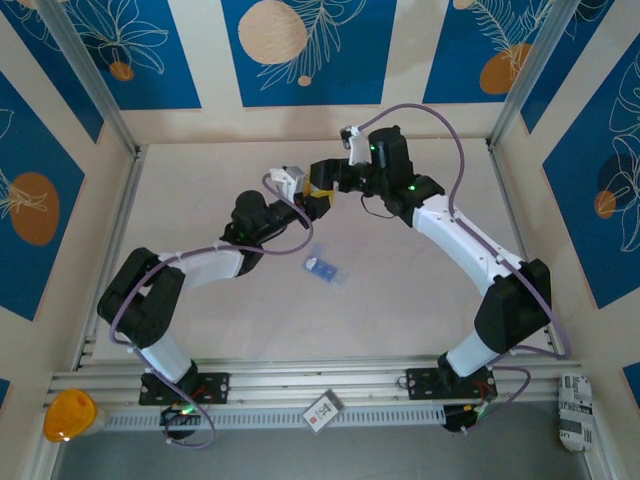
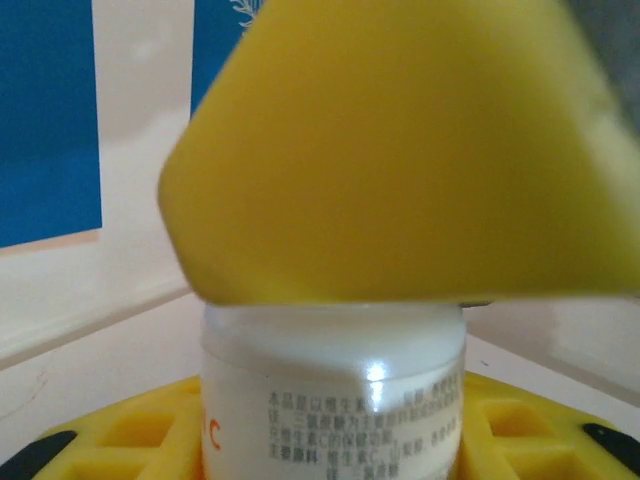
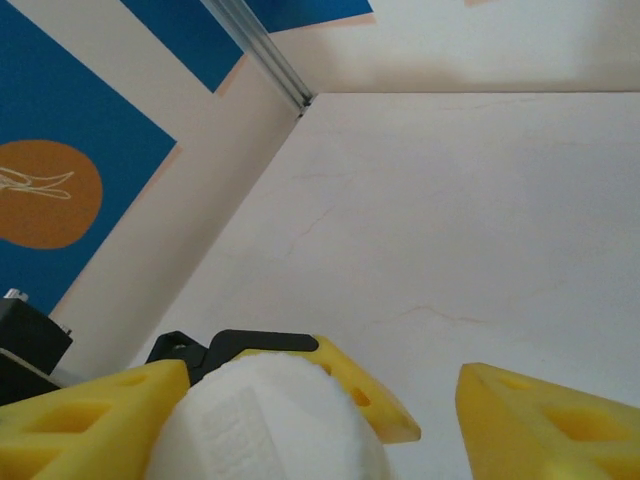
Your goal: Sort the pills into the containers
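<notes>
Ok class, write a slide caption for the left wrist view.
The left gripper clamps a labelled bottle between its yellow fingers.

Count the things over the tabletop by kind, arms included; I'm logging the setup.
Robot arms: 2 (left arm, right arm)
Blue pill box: 1
Bottle: 1
Total: 4

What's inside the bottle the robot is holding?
Nothing inside shows. The left gripper holds the bottle; its white side and the white cap hide whatever is in it.
</notes>
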